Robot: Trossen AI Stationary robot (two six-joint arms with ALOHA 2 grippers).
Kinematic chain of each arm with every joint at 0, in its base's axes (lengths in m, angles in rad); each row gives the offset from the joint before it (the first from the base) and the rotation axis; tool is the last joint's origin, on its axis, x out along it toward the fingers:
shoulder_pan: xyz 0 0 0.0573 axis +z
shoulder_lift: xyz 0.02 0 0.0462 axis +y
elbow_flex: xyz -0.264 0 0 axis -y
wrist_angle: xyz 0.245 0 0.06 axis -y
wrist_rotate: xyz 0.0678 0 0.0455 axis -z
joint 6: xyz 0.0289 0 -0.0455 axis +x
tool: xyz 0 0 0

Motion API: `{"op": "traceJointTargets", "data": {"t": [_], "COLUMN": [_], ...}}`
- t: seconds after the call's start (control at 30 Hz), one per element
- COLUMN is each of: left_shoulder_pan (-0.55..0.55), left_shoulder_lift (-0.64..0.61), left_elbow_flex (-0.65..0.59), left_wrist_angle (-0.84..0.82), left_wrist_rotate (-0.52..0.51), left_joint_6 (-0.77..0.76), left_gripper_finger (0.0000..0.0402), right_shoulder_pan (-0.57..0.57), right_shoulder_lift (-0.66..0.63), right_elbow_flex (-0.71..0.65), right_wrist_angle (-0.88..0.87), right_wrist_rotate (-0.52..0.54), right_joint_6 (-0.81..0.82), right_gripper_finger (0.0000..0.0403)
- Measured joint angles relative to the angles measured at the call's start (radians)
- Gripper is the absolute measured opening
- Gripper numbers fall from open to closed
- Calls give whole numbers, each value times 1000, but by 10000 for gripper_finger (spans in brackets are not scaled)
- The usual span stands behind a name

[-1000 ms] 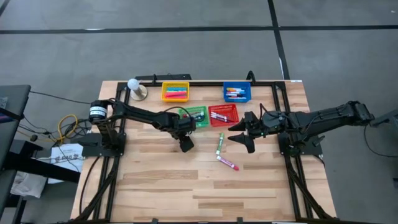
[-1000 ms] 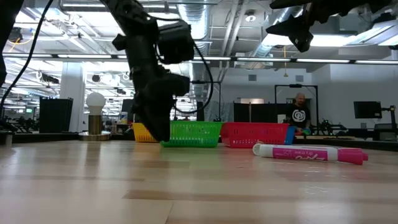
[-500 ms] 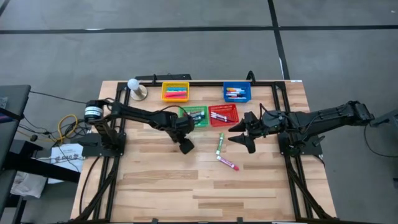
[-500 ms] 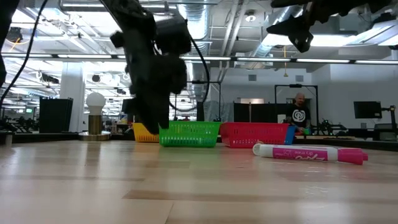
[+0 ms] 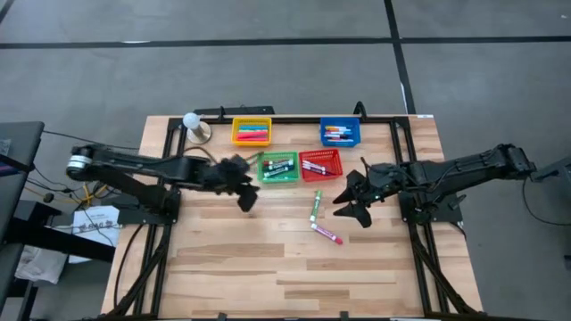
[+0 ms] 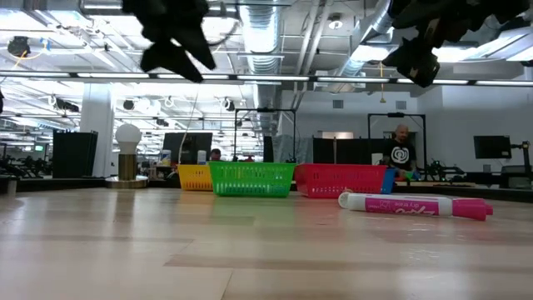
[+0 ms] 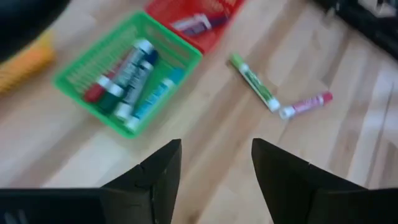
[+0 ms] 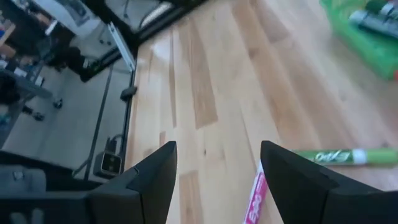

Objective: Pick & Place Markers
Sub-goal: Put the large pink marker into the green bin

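Fingers of the left hand [image 5: 246,198] stand spread and hold nothing, hovering left of the green mesh basket [image 5: 277,167], which holds several short markers; the right hand [image 5: 355,198] is likewise open and unladen, just right of two loose markers. On the pale plank table [image 5: 268,267] lie a slim green marker [image 5: 315,206] and a pink marker [image 5: 326,234], end to end, below the red basket [image 5: 320,163].

Two dark, jointed robot arms; each pincer has two black, flat, tapered fingers [image 7: 158,177]. Black cables trail alongside.
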Motion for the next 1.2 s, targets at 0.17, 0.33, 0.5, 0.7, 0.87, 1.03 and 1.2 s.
{"op": "traceJointTargets", "data": {"t": [0.17,0.33,0.5,0.7,0.87,1.03,1.2], "left_shoulder_pan": [15,49,69,68,68,68,68], "left_shoulder_lift": [-184,-342,-464,-552,-562,-554,-547], "left_elbow_flex": [-120,-232,-320,-387,-395,-395,-395], "left_wrist_angle": [10,32,55,58,78,94,102], "left_wrist_rotate": [-73,-81,-84,-84,-82,-83,-84], "left_joint_6": [0,0,5,7,27,75,81], "left_gripper_finger": [195,195,195,195,195,195,195], "right_shoulder_pan": [25,96,148,169,152,127,116], "right_shoulder_lift": [67,185,319,480,588,681,752], "right_elbow_flex": [31,111,181,239,275,308,317], "right_wrist_angle": [-34,-182,-300,-320,-326,-347,-356], "right_wrist_rotate": [-71,-74,-74,-85,-86,-89,-88], "right_joint_6": [0,0,5,15,43,62,62], "right_gripper_finger": [223,212,194,173,166,169,171]}}
